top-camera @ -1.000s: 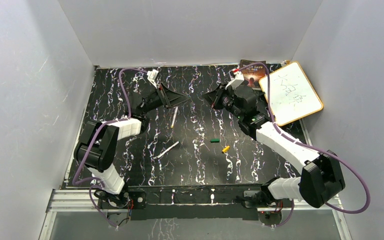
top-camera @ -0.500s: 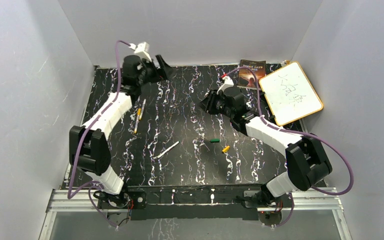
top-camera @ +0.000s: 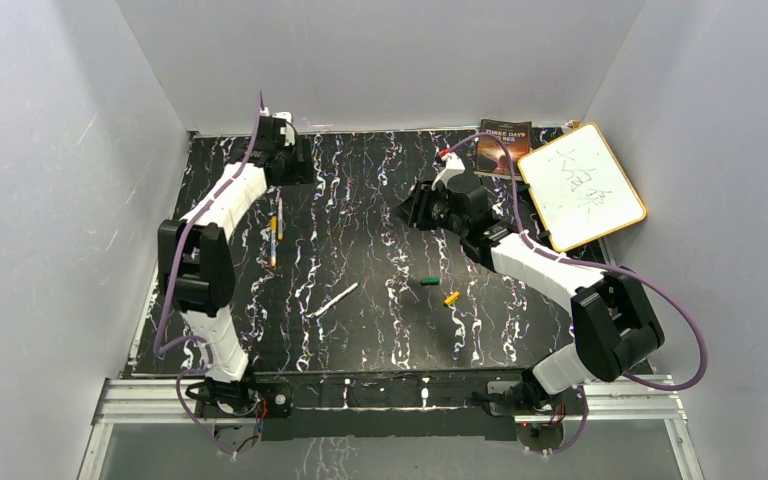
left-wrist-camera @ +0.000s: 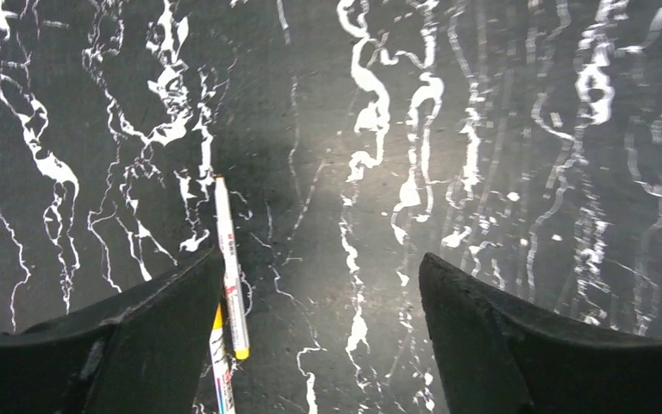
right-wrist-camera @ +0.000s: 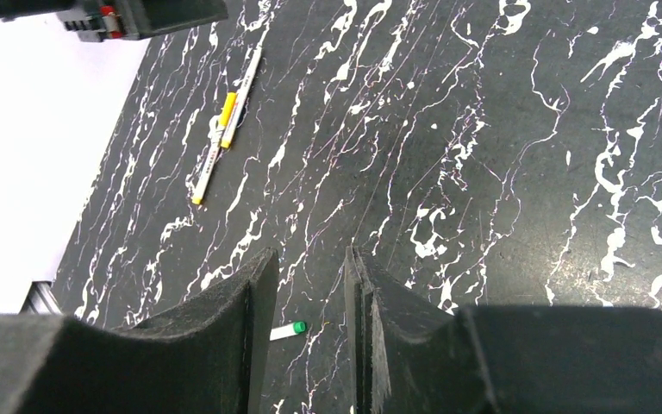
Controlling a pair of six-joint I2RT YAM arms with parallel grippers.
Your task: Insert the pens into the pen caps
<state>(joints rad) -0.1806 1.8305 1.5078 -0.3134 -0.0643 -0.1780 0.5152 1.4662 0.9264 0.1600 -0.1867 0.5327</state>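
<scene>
Two pens lie side by side at the left of the black marbled table (top-camera: 380, 330): one (top-camera: 280, 211) (left-wrist-camera: 229, 267) with a yellow tip, the other (top-camera: 272, 246) (left-wrist-camera: 221, 371) with a yellow band at one end. My left gripper (top-camera: 295, 160) (left-wrist-camera: 321, 259) hovers over the table near the back left corner, open and empty, its left finger just beside these pens. A third pen (top-camera: 337, 298) lies mid-table; its green end (right-wrist-camera: 291, 329) shows below my right gripper (top-camera: 415, 208) (right-wrist-camera: 309, 254), which is open and holds nothing. A green cap (top-camera: 427, 282) and a yellow cap (top-camera: 451, 297) lie loose right of centre.
A whiteboard (top-camera: 582, 185) with an orange frame leans at the back right, a dark book (top-camera: 505, 140) beside it. Grey walls close in the table on three sides. The right arm stretches over the table's right half.
My left arm swung from mid-table to the back left corner, jaws spreading wider. Two pens now lie together at the left. My right gripper moved lower and opened.
</scene>
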